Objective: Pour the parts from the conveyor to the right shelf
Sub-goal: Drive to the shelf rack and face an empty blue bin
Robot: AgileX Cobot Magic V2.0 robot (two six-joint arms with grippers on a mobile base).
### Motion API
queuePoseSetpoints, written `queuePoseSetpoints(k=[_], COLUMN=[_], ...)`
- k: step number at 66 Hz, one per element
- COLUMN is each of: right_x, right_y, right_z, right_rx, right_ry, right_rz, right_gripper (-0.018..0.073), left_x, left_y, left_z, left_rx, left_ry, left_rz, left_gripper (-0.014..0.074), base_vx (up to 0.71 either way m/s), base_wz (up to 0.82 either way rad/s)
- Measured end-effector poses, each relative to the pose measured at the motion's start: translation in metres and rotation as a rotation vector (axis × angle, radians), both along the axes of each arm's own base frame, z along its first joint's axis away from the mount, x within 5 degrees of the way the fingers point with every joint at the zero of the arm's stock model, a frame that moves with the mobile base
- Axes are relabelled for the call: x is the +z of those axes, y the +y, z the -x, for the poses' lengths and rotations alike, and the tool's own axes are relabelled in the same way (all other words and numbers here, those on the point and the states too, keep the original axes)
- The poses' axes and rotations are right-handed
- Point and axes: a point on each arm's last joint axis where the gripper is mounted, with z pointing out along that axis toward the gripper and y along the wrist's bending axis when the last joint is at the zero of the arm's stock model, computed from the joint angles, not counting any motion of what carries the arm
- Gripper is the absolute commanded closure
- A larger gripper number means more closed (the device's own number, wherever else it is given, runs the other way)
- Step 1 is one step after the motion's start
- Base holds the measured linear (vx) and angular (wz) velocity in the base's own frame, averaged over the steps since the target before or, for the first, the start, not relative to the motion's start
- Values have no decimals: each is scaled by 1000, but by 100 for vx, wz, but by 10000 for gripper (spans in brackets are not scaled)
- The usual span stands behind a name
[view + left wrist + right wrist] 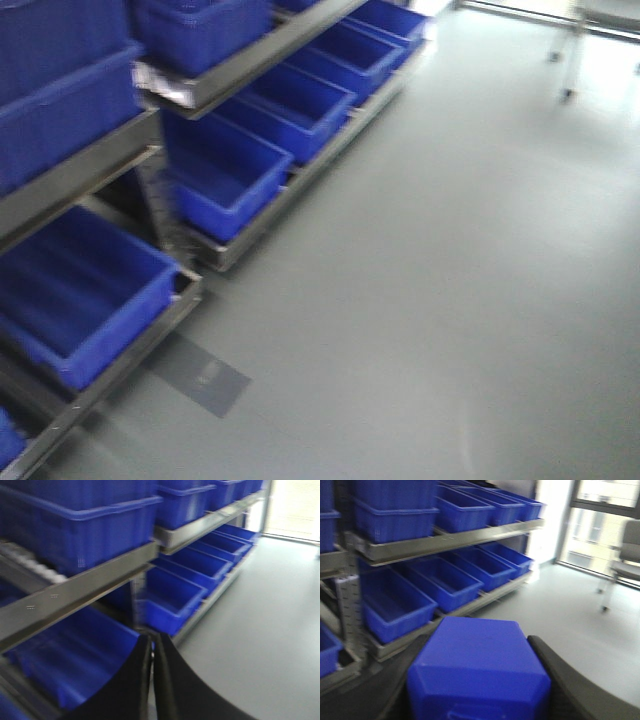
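Note:
A bright-blue plastic block (480, 665), the part, fills the lower middle of the right wrist view. My right gripper (480, 645) is shut on it, one dark finger (555, 670) against each side. The right shelf (445, 542) stands ahead and to the left, a steel rack holding deep-blue bins (445, 582) on two levels. It also shows in the front view as the shelf (240, 65) with bins (85, 290). My left gripper (152, 640) is shut on nothing, close in front of the shelf rail (100, 582) and above a lower bin (70, 660). The conveyor is out of view.
Glossy grey floor (450, 300) stretches to the right of the rack, with a darker square patch (205, 375) near the rack's foot. Steel legs (570, 60) stand at the far right. A chair (627, 555) sits by bright windows (605, 520).

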Motion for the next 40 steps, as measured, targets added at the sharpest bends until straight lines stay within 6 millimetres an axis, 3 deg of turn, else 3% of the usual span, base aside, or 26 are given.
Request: queuePoseSetpoints(k=[40], right_x=[0], right_y=[0], right_z=[0], right_rx=[0], right_ry=[0], right_rz=[0], right_gripper=[564], left_x=[0], left_y=[0], left_z=[0], left_rx=[0], left_ry=[0], left_rz=[0], left_gripper=[602], base_vx=[31], base_wz=[85])
